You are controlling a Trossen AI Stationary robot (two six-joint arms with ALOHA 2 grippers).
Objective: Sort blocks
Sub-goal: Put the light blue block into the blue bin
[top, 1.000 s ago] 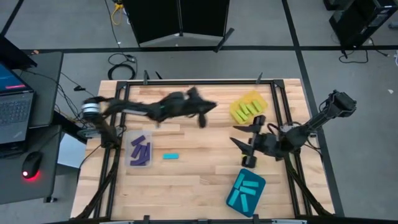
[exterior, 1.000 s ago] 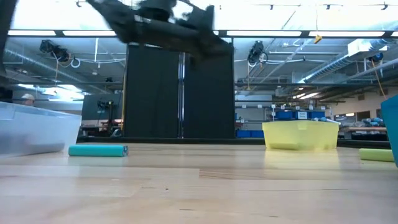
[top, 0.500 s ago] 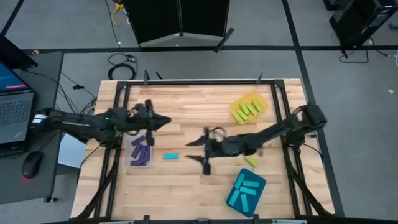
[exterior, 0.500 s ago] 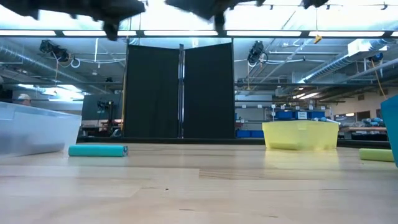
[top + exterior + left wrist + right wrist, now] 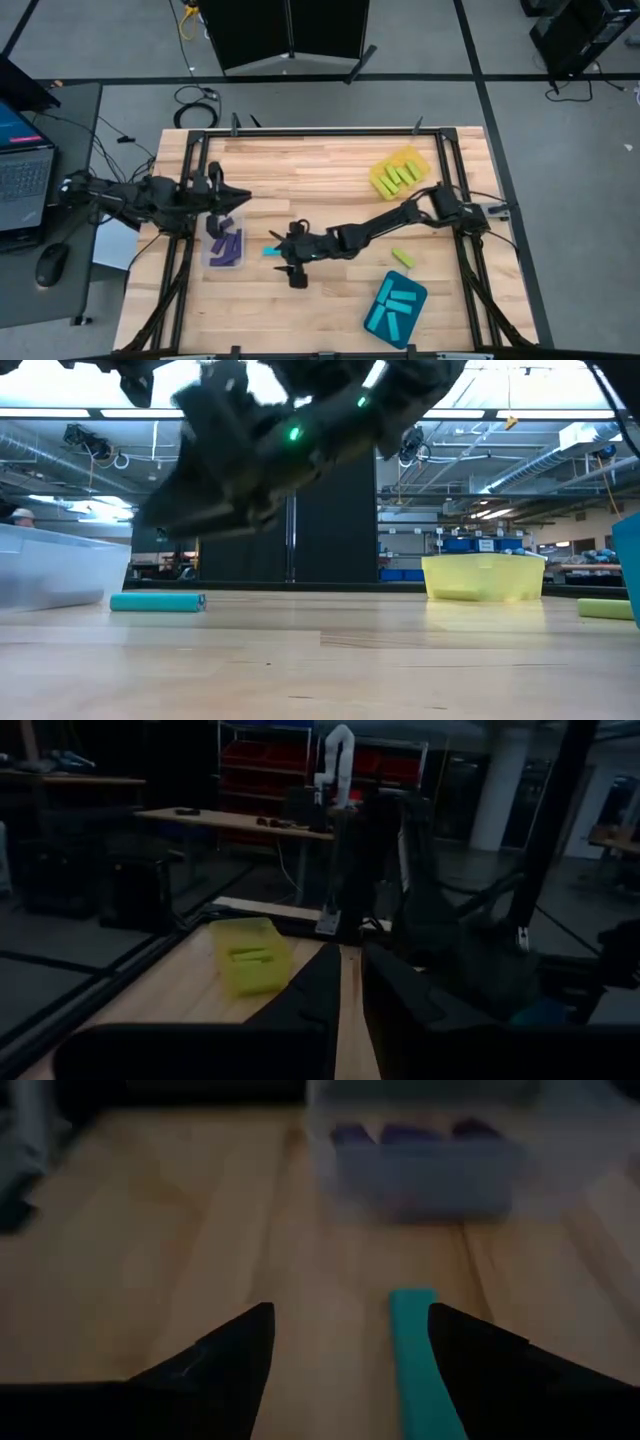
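A cyan block (image 5: 272, 250) lies flat on the table next to the clear tray (image 5: 206, 262) that holds purple blocks (image 5: 227, 242). My right gripper (image 5: 288, 258) is open just right of the cyan block. In the right wrist view the block (image 5: 424, 1355) lies between the fingers, nearer one of them, and my right gripper (image 5: 350, 1320) does not touch it. My left gripper (image 5: 228, 193) is open by a narrow gap and empty, at the clear tray's far edge. A yellow-green block (image 5: 403, 258) lies loose on the table to the right.
A yellow tray (image 5: 421, 163) with yellow-green blocks stands at the far right. A teal tray (image 5: 381, 319) with cyan blocks stands at the near right. My right arm reaches across the middle of the table. A laptop and a mouse lie beyond the table's left edge.
My right gripper has swept from the table's right side toward the left, up to the cyan block, staying open. My left gripper has swung from the far middle of the table toward the left edge, to the clear tray. No block has moved.
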